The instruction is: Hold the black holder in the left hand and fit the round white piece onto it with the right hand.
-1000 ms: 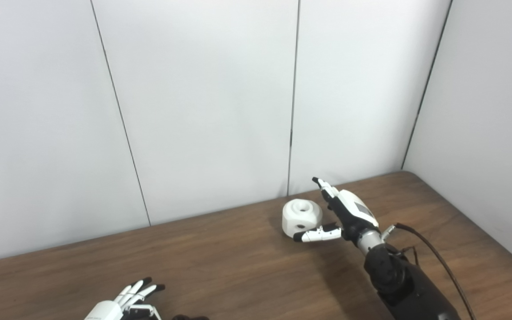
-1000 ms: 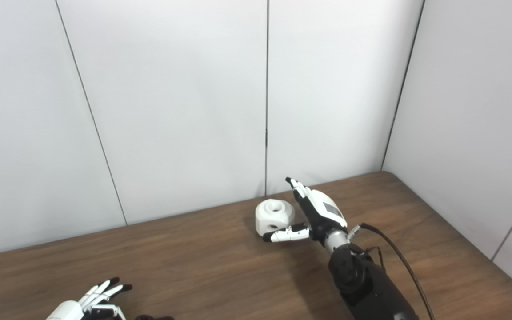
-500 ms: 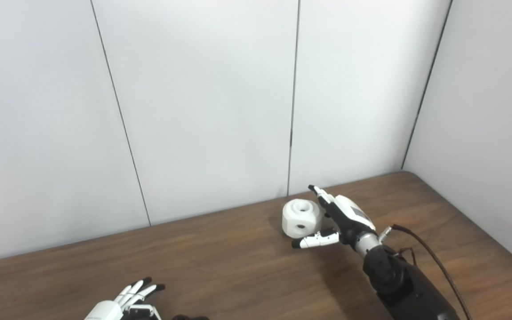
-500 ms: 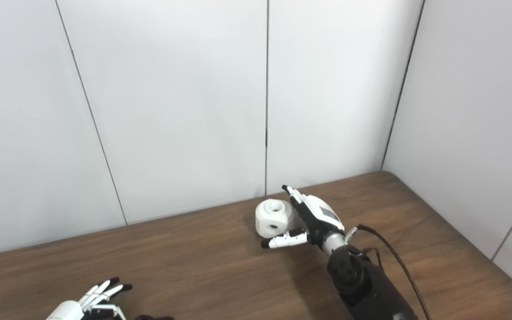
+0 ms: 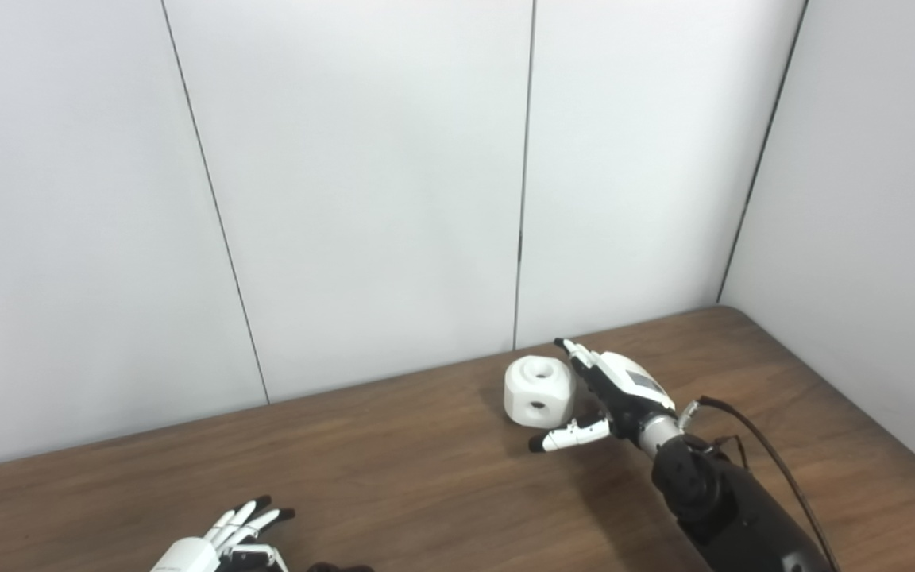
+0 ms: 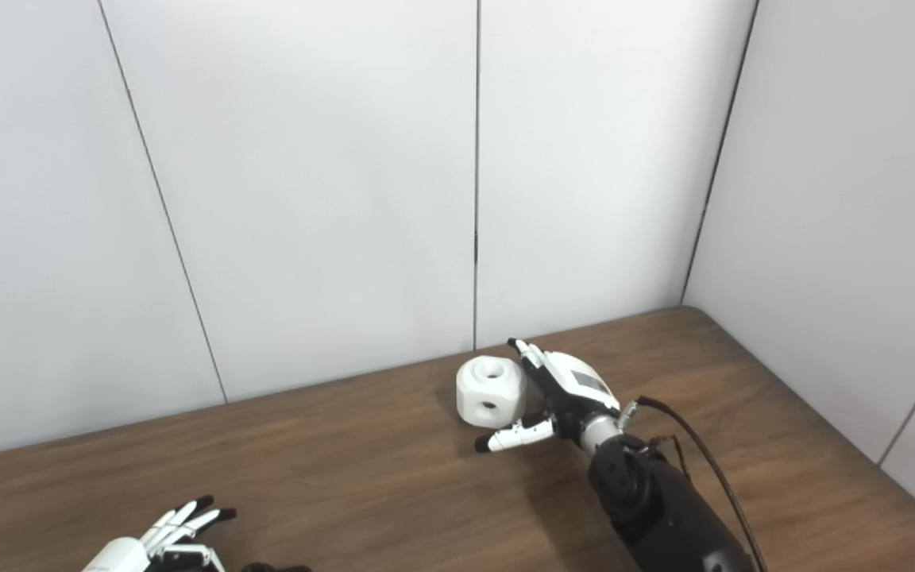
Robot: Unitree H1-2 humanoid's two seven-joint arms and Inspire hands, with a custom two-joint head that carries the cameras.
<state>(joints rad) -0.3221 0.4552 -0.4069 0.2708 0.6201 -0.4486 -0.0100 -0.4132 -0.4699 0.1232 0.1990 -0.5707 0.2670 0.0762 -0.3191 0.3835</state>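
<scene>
The round white piece (image 5: 538, 388) stands on the wooden table near the back wall, with a hole in its top and one in its side. My right hand (image 5: 608, 393) is open just to its right, fingers along its far side and thumb stretched out in front, not closed on it. My left hand (image 5: 223, 542) is at the bottom left edge, fingers spread, holding nothing visible. A dark shape (image 5: 338, 567) at the bottom edge beside it may be the black holder; almost all of it is cut off.
The brown wooden table (image 5: 394, 469) runs up to white wall panels at the back and on the right. A black cable (image 5: 775, 457) loops from my right wrist over the table.
My right hand has dropped lower and settled closer beside the white piece, thumb now lower in front of it. The white piece and my left hand have not moved.
</scene>
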